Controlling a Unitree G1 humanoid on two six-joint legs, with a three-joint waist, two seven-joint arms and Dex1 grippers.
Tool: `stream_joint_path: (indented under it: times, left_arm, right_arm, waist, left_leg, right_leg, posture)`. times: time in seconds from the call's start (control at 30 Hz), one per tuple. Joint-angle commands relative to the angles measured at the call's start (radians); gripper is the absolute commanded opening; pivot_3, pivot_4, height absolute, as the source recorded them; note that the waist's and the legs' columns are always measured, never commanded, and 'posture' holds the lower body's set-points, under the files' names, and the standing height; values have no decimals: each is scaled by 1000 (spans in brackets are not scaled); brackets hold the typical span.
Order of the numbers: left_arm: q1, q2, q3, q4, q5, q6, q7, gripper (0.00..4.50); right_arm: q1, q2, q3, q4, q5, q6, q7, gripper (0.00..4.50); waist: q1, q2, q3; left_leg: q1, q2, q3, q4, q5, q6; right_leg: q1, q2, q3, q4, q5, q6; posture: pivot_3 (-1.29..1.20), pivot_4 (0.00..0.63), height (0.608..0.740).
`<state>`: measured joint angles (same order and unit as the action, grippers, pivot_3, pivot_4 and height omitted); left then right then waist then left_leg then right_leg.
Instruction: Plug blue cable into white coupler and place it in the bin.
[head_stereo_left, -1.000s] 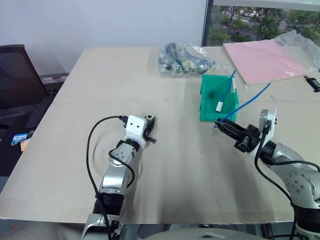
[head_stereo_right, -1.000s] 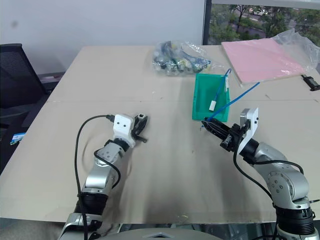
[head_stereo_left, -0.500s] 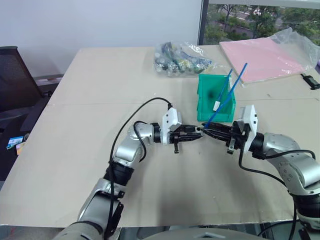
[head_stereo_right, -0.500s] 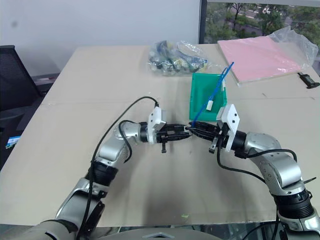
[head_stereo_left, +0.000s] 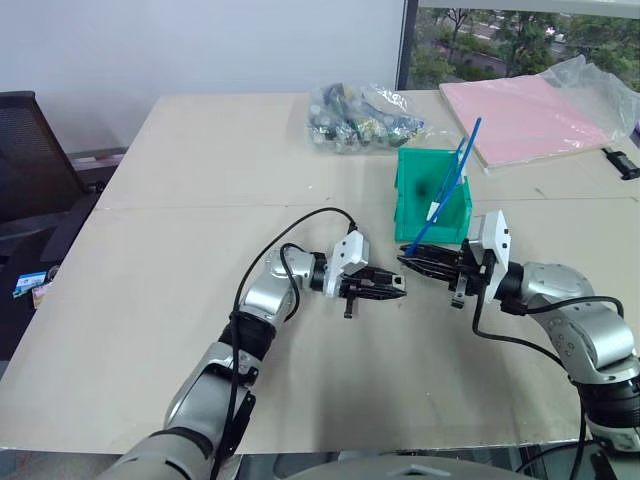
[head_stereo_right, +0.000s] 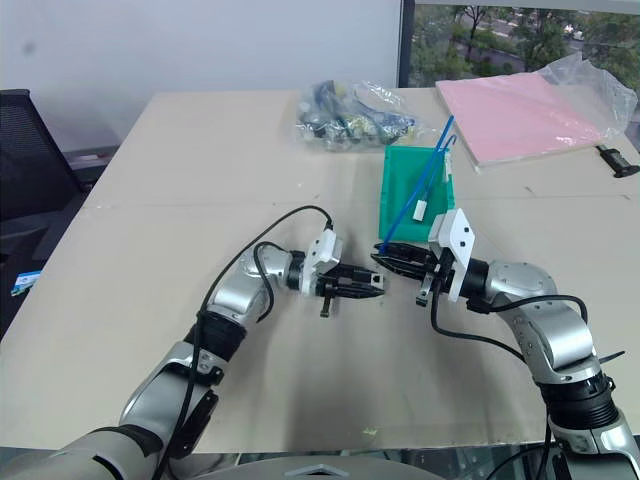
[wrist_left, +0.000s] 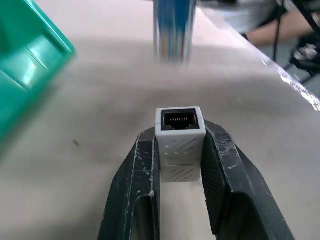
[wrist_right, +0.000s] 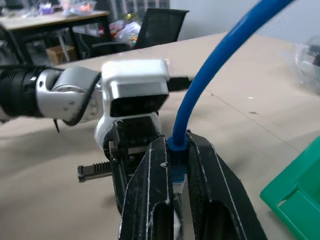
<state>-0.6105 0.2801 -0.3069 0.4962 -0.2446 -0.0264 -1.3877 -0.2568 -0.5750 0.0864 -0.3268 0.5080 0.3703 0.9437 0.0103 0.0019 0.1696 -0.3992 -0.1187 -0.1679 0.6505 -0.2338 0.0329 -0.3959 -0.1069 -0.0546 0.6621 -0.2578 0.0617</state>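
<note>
Blue cable (wrist_right: 210, 65), pinched in the right claw (head_stereo_left: 408, 262), is now facing the white coupler (wrist_left: 180, 131) gripped by the left claw (head_stereo_left: 398, 285) (just swung across), readying insertion.

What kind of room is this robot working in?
Probably an office or lab: a big beige table, a black office chair, and a window looking onto trees.

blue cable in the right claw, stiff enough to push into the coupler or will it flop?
Probably springy rather than limp: the blue cable rises from the right claw in a smooth arc without drooping. The claw grips it right by the plug, so that short end should push fairly true. The long free end may sway and twist the plug off the white coupler socket.
</note>
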Motion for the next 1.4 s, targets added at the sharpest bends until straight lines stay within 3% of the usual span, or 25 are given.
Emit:
stream_joint_path:
  times: [0.03, 0.43, 1.0, 1.4]
  left_arm:
    - [-34, -1, 3, 41, 12, -93, -63, 518]
    - [-64, -13, 12, 112, 29, -165, -134, 518]
    - [-75, -47, 37, 155, 30, -192, -107, 518]
    - [-66, -52, 46, 158, 39, -201, -102, 518]
  right_arm:
    - [-19, -24, 32, 34, -46, -89, 92, 0]
    - [-36, -15, 88, 147, -135, -259, 218, 0]
    - [-1, -1, 101, 154, -176, -240, 189, 0]
    - [20, -5, 175, 283, -260, -301, 206, 0]
  waist:
    - [0, 0, 0]
    - [-1, 0, 0]
    - [0, -1, 0]
    - [-2, -2, -1]
  left_leg:
    - [0, 0, 0, 0, 0, 0]
    - [0, 0, 0, 1, 0, 0]
    - [0, 0, 0, 1, 0, 0]
    - [0, 0, 0, 2, 0, 0]
  right_leg:
    - [0, 0, 0, 0, 0, 0]
    - [0, 0, 0, 0, 0, 0]
    - [0, 0, 0, 1, 0, 0]
    - [0, 0, 0, 1, 0, 0]
  posture:
    - [0, 150, 728]
    - [0, 150, 728]
    - [0, 150, 728]
    - [0, 150, 728]
